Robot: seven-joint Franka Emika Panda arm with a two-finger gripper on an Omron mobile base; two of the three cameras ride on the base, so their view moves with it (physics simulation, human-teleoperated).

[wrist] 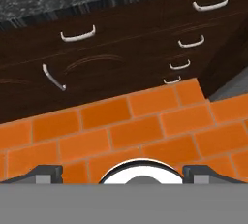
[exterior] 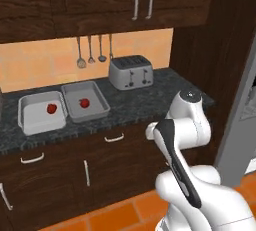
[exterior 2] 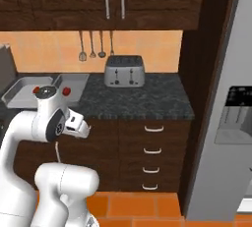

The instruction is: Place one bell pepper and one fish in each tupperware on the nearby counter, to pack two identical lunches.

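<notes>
Two grey tupperware tubs sit side by side on the dark speckled counter [exterior: 150,97]. The left tupperware [exterior: 24,112] holds one red bell pepper [exterior: 51,108]. The right tupperware [exterior: 102,99] holds another bell pepper [exterior: 84,103]. In the right base view both peppers [exterior 2: 36,90] [exterior 2: 66,91] peek out behind my arm. The fish is out of view. My gripper [wrist: 123,173] hangs low in front of the drawers and points down at the orange brick floor. Its jaws stand wide open with nothing between them.
A silver toaster [exterior: 131,72] stands right of the tubs by the back wall, with utensils [exterior: 91,50] hanging above. Dark drawers with white handles [wrist: 77,35] run below the counter. A grey fridge [exterior 2: 231,118] rises at the right.
</notes>
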